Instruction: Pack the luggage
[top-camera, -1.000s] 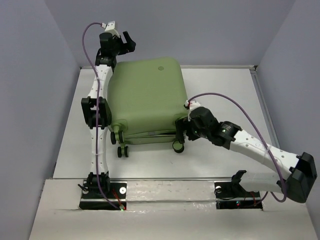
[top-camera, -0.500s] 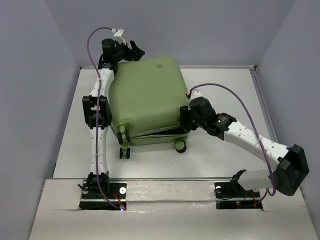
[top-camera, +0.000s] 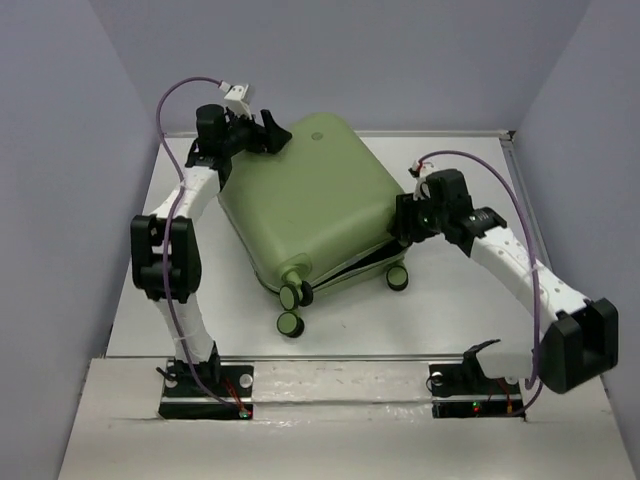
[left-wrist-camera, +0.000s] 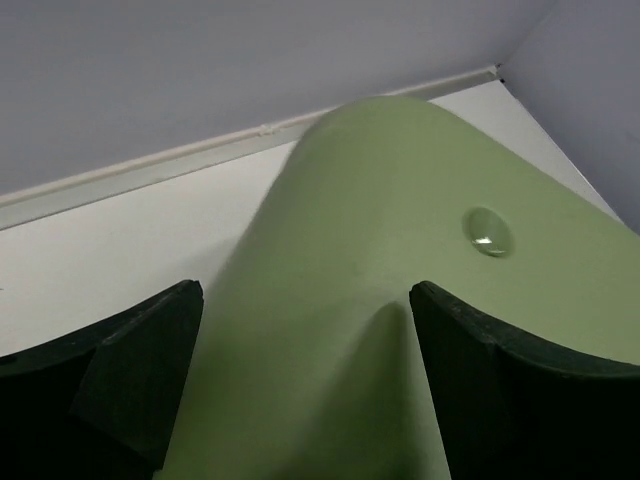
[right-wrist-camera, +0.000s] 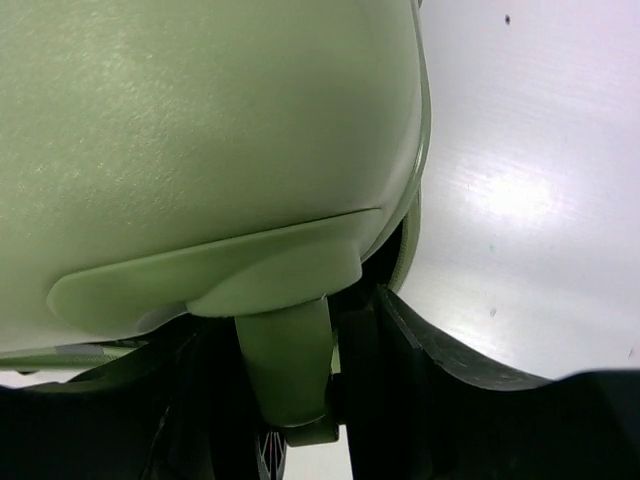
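Left gripper (top-camera: 268, 135) hangs over the far-left corner of the light-green hard-shell suitcase (top-camera: 310, 200), its jaws spread wide on either side of the rounded shell and holding nothing. The left wrist camera shows its dark fingers (left-wrist-camera: 140, 350) flanking the corner, with the small round emblem (left-wrist-camera: 488, 230) on the lid just beyond.

Right gripper (top-camera: 403, 228) presses in at the suitcase's right side, near the wheeled end. In the right wrist view its jaws stand partly closed around a green caster stem (right-wrist-camera: 290, 360) below the shell's lower edge, so that it grips the suitcase there. One black finger (right-wrist-camera: 440, 350) shows to the right of the stem.

The suitcase lies flat on the white table (top-camera: 450, 320), turned at an angle, its lid closed or nearly so, with a dark seam showing at the wheeled end. Two casters (top-camera: 293, 296) point toward the arms' bases and a third caster (top-camera: 397, 278) sits just below the right gripper.
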